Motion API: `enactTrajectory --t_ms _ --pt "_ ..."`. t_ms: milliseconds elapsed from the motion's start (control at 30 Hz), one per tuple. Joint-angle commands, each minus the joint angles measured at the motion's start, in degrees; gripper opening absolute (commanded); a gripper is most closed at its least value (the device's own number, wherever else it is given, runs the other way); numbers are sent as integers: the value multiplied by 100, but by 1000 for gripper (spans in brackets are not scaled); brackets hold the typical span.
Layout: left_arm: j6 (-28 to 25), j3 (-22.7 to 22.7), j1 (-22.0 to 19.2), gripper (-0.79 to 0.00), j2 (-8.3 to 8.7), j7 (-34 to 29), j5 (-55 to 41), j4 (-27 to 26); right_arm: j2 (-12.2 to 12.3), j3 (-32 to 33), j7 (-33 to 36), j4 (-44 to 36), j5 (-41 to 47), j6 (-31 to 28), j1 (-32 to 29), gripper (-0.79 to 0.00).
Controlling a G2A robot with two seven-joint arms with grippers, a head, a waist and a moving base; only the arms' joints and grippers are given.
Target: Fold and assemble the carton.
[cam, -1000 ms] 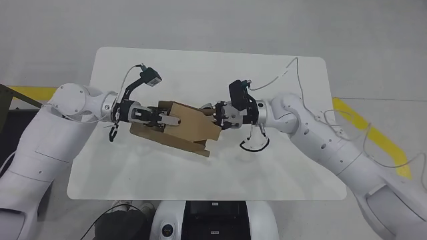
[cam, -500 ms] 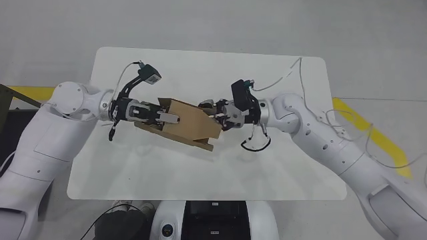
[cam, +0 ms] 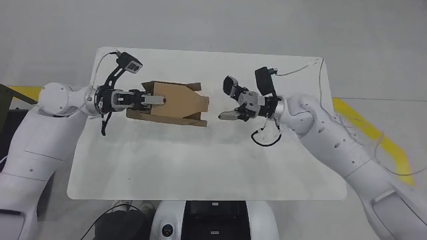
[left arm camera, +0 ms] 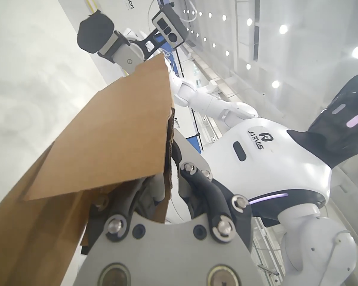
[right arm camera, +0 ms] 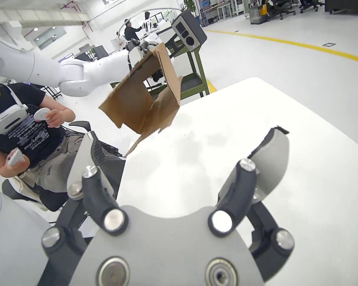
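Clear gap separates carton [cam: 175, 101] from right end effector [cam: 227, 100].

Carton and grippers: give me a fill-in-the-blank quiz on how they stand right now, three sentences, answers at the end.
1. The carton turns its open end toward the ___ gripper.
2. The right gripper has its jaws ___ and holds nothing.
3. The left gripper is the only one touching the ___.
Missing words: right; open; carton.
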Motion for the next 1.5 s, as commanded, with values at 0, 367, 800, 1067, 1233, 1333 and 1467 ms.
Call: enactTrajectory --t_ms 0,367,800,1067,1233,1333,1467 --pt "50 -73 34 -785 -18 -50 -103 -68 2 -19 264 76 431 8 -60 0" --pt "247 -186 172 -785 -175 -247 -49 -436 -150 -150 1290 192 1909 557 -49 0" --pt "138 -226 95 -785 -351 -137 110 -310 -321 -104 1613 138 1818 570 -125 0" --pt "162 -216 75 -785 -434 -161 186 -310 -447 -136 1814 111 1842 566 -122 0" --pt "189 -222 66 -785 -476 -188 243 -334 -542 -151 1867 159 1861 557 -80 0" --pt "212 -235 69 -785 -497 -211 253 -333 -590 -137 1879 193 1852 536 -59 0" --pt "254 -239 80 -785 -524 -253 275 -359 -643 -106 1897 230 1841 521 -47 0"
